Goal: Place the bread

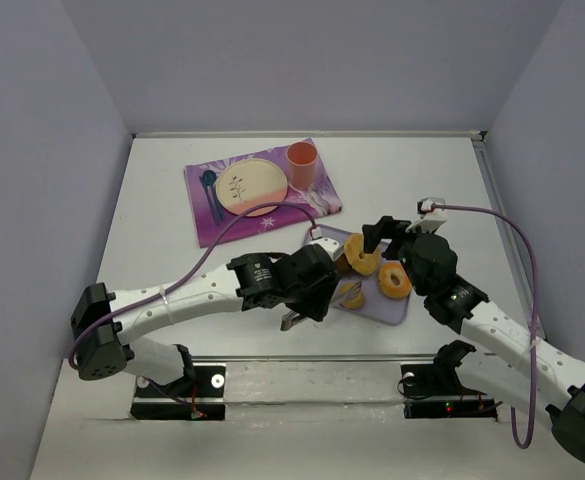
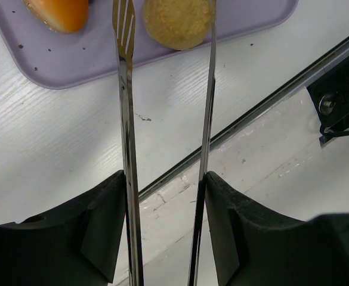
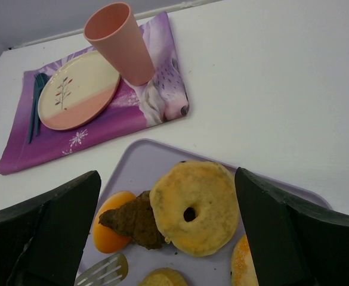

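The bread (image 2: pixel 177 22), a small round golden-tan bun, lies on the lavender tray (image 2: pixel 73 65) near its front edge. It also shows in the top view (image 1: pixel 351 296) and at the bottom of the right wrist view (image 3: pixel 165 277). My left gripper (image 2: pixel 165 179) is part open around metal tongs (image 2: pixel 126 119). The tong tips reach over the tray, one on each side of the bread, and are spread apart. My right gripper (image 3: pixel 167 179) is open and empty above the tray's far part, over the large tan ring pastry (image 3: pixel 193 207).
The tray also holds a smooth orange bun (image 3: pixel 110 229), a dark brown piece (image 3: pixel 135 220) and an orange-glazed doughnut (image 1: pixel 396 281). At the back left, a purple mat (image 1: pixel 212 225) holds a plate (image 1: pixel 251 186), a pink cup (image 1: pixel 303 164) and teal cutlery (image 1: pixel 210 190). A metal rail (image 2: pixel 263 104) runs along the near edge.
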### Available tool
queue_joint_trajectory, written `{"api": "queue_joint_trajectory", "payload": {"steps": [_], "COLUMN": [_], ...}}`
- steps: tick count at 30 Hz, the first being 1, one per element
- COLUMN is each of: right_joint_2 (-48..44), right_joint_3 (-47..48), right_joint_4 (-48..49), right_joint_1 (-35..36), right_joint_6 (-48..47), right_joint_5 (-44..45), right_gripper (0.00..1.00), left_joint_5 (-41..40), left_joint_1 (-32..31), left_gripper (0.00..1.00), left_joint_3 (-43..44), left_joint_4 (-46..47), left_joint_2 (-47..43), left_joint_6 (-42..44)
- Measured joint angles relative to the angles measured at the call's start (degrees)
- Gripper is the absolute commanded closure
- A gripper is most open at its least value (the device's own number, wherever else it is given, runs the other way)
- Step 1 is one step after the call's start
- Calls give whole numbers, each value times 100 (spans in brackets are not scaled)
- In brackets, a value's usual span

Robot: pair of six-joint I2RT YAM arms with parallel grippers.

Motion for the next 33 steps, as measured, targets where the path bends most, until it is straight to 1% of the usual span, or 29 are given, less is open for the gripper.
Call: {"api": "queue_joint_trajectory", "payload": {"steps": [6, 12, 20, 25, 29, 30, 33], "right_joint_2": [-57, -76, -79, -76, -79, -79, -79], "right_joint_3": [-11, -22, -83, -83, -85, -85, -87], "right_joint_4": [-9, -13, -26, -31, -31, -33, -33], "right_joint_1": [0, 0, 0, 0, 0, 0, 0], "right_joint_6": [0, 0, 0, -2, 0, 0, 0], "right_joint_5": [37, 48, 103, 153, 199, 214, 247], "right_gripper": [0, 0, 0, 0, 0, 0, 0], "left_joint_5": [26, 129, 173, 243, 345, 374, 411], "left_joint_1": [-4, -4, -7, -11, -11, -13, -13], "left_gripper": [35, 34, 35, 42, 55, 60, 66], "left_joint_3": [146, 284, 459, 581, 673, 706, 789], "left_joint_4": [-98, -146, -197, -188, -197, -201, -214], "left_joint_2": [199, 590, 863, 966, 1025, 1051, 1113], "left_joint_6": [103, 278, 442, 533, 590, 605, 623]}}
